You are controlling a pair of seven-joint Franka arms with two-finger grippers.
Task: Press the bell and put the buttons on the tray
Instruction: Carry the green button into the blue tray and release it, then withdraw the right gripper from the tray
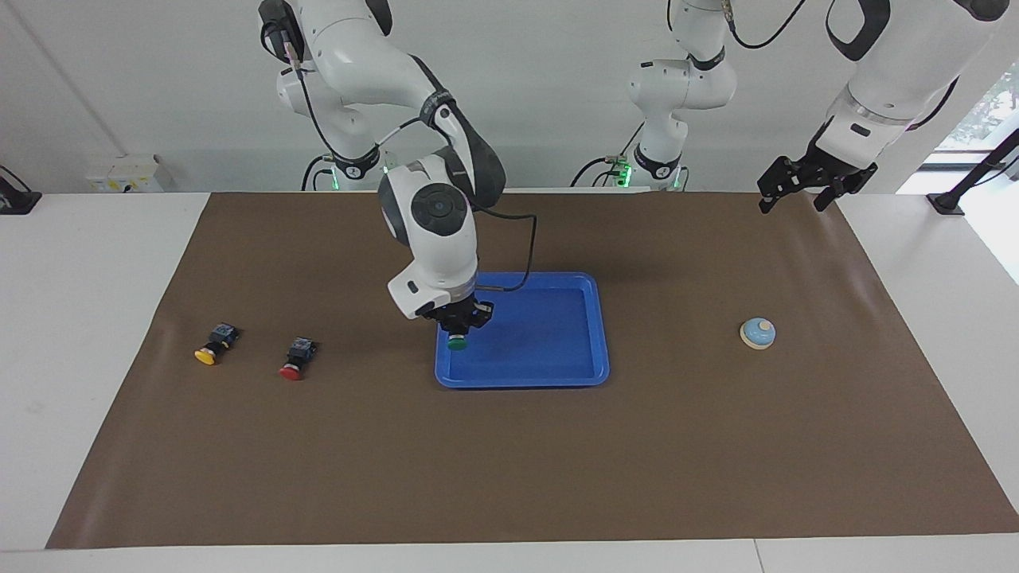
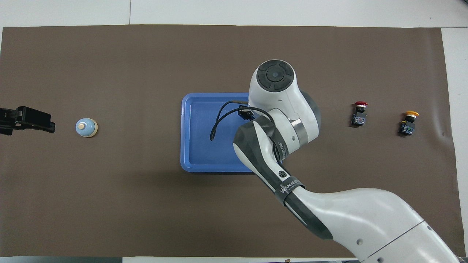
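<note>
facing view, scanning from the right arm's end of the worktop (image 1: pixel 95 334) to the left arm's end. brown mat (image 1: pixel 525 477) covers most of the top.

yellow button (image 1: pixel 212 345) lies on its side on the mat, closest to the right arm's end. red button (image 1: pixel 297 360) lies beside it, toward the tray, also tipped over; the two are apart.

right end effector (image 1: pixel 459 324) is raised over the blue tray (image 1: pixel 557 376), above the tray's edge toward the right arm's end. its fingers are pressed onto the green button (image 1: pixel 456 344), cap pointing down, clear of the tray floor. in the overhead view the arm hides both.

light-blue bell (image 1: pixel 758 333) sits upright on the mat, well apart from the tray, toward the left arm's end.

left end effector (image 1: pixel 804 189) waits in the air over the mat's end beyond the bell, fingers spread, holding nothing.
</note>
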